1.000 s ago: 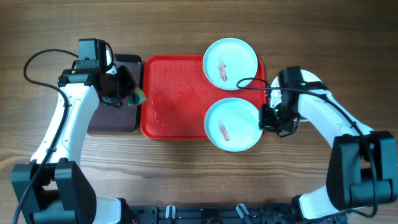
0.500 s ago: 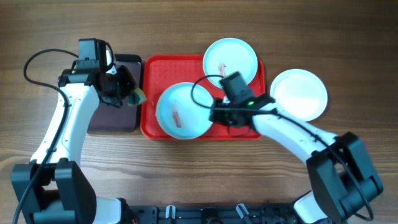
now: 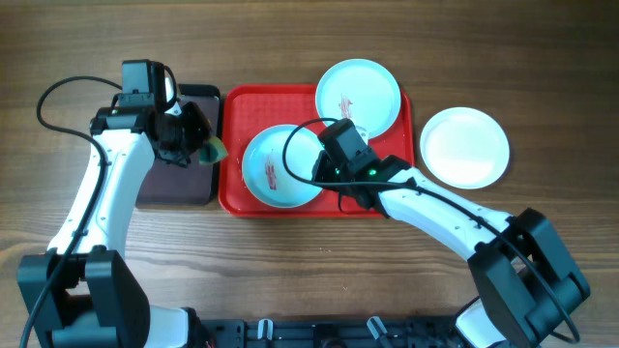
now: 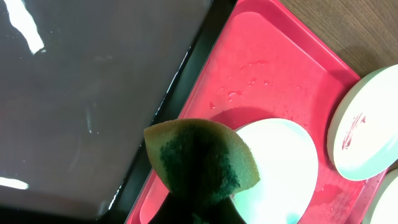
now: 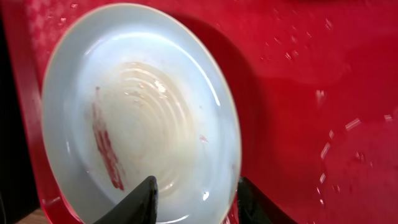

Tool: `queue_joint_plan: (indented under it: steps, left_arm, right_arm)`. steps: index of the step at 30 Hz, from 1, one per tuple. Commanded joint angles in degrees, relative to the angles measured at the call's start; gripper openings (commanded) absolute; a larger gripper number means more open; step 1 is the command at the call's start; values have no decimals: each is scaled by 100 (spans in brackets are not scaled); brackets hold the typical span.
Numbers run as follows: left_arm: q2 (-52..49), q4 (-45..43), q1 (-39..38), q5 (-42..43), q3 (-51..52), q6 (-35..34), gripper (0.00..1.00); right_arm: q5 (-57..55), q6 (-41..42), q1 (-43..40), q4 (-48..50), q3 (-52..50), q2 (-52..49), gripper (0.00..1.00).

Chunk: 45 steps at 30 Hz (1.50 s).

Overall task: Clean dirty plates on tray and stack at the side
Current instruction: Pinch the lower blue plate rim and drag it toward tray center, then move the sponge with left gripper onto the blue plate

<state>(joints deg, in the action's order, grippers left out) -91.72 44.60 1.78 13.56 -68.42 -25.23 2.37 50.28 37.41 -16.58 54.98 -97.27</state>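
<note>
Right arm [image 3: 435,208] across tray [image 3: 235,198], gripper [image 5: 198,200] spread astride plate [image 5: 137,112]

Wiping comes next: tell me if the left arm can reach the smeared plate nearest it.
Probably yes. The sponge in the left fingers hangs just beside that plate, nothing between; the right fingers straddle only its far rim.

- Left arm [image 3: 102,198] runs up the left side from its base at the near edge, elbow bent, wrist turned inward to the right.
- Left gripper [image 3: 198,145] clamped tight on a sponge [image 4: 200,160]; its fingers are mostly hidden under it in the wrist view.
- Right arm [image 3: 440,208] stretched out long, reaching leftward toward the middle.
- Right gripper [image 5: 196,200] points left, dark fingertips standing apart.
</note>
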Motion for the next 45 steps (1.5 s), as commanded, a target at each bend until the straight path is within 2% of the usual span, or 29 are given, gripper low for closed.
queue_joint_plan:
  steps: [1,11,17,22,23,25,29,38,45]
  left_arm:
    - [-35,-15,-17,-13,-4,-72,4]
    - [-35,-17,-17,-13,-4,-72,4]
    - [-39,-31,-166,-39,-4,-22,4]
    - [-103,-42,-450,-278,-4,101,4]
    - [-144,-46,-533,-313,-4,101,4]
    - [-212,-59,-640,-317,-4,101,4]
    - [-476,-153,-883,-317,-4,98,4]
    - [-1137,-575,-1342,-317,-4,111,4]
    - [-1613,-782,-1585,-361,-4,994,4]
  right_arm:
    - [365,-1038,-203,94,28,-79,45]
    - [1241,-3075,-782,-107,767,-894,45]
    - [1274,-2983,-780,-76,1027,-1521,38]
    - [1274,-2608,-780,-127,1027,-1624,18]
    - [1276,-2542,-780,-144,1027,-1624,11]
    - [1274,-2330,-780,-179,1027,-1624,4]
    - [1276,-1757,-782,-385,1027,-1624,4]
    - [1368,-1517,-780,-492,1027,-1624,4]
    - [1401,-1539,-780,-466,1027,-1624,4]
